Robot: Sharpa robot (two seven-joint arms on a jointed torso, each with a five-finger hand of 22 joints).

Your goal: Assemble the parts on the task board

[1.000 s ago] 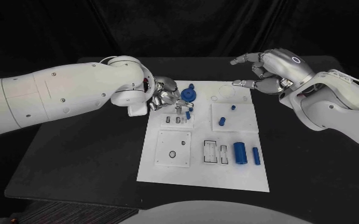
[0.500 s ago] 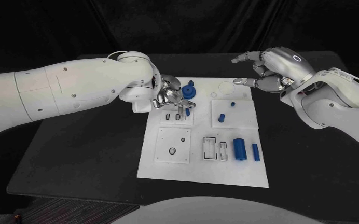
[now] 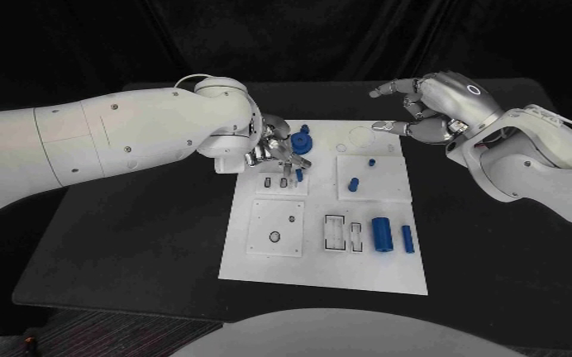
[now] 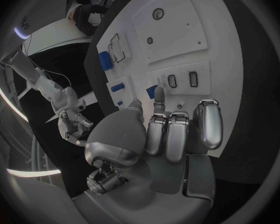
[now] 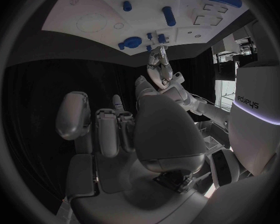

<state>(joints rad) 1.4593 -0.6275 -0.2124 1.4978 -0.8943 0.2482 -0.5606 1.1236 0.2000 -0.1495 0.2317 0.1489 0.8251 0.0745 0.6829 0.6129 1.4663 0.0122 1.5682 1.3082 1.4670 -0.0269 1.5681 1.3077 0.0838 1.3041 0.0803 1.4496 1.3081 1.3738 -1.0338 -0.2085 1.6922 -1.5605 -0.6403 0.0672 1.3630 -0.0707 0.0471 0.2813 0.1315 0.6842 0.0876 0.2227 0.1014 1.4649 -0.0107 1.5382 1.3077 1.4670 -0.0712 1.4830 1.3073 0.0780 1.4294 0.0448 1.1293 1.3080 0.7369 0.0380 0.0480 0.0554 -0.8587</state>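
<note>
Lying flat, white task board [image 3: 312,270] carrying blue parts [image 3: 383,235].

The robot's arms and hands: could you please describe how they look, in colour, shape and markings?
Both arms are smooth, rounded white shells dotted with small dark screw holes. The left hand and the right hand are shiny silver metal with jointed fingers ending in rounded pads. The right hand has a small ring mark on its back, and thin cables show at its wrist.

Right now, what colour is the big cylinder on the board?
Blue; the big cylinder on the white board shows best in the head view.
</note>
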